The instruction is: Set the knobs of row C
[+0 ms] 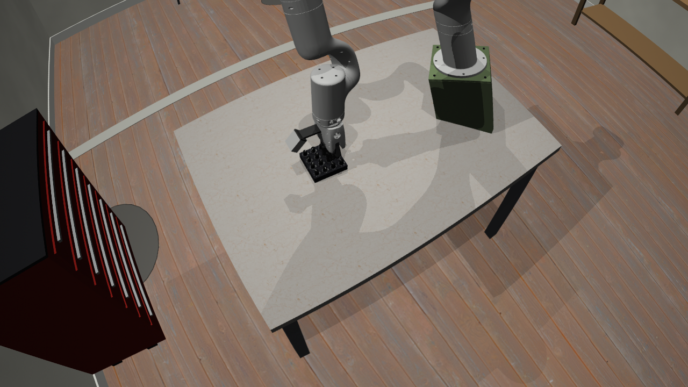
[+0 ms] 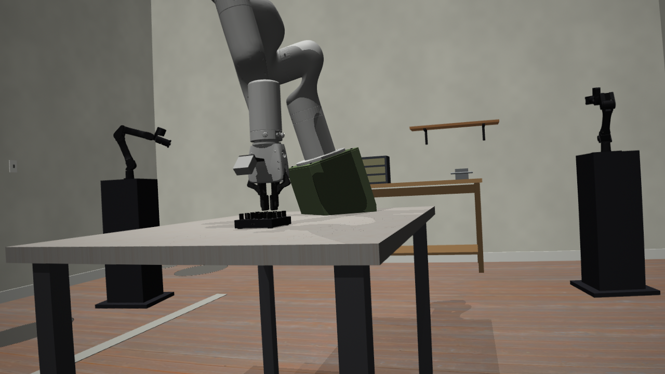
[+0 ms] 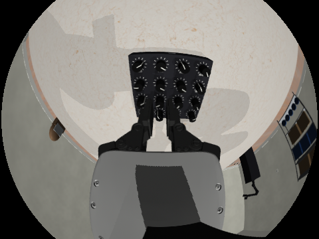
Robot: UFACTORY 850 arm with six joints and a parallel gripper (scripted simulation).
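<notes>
The black knob box stands on its feet near the middle of the table. It carries four rows of small black knobs with white lines. My gripper points straight down over the box's edge nearest the arm. Its fingers stand narrowly open, just above the knob tops. In the wrist view one knob of the nearest row shows in the gap between the fingertips. The fingers hide part of that row. The printed names are too small to read.
The arm's green pedestal stands at the middle of the table's far edge behind the box. A dark red cabinet stands on the floor to the left. A wooden side table stands beyond the table.
</notes>
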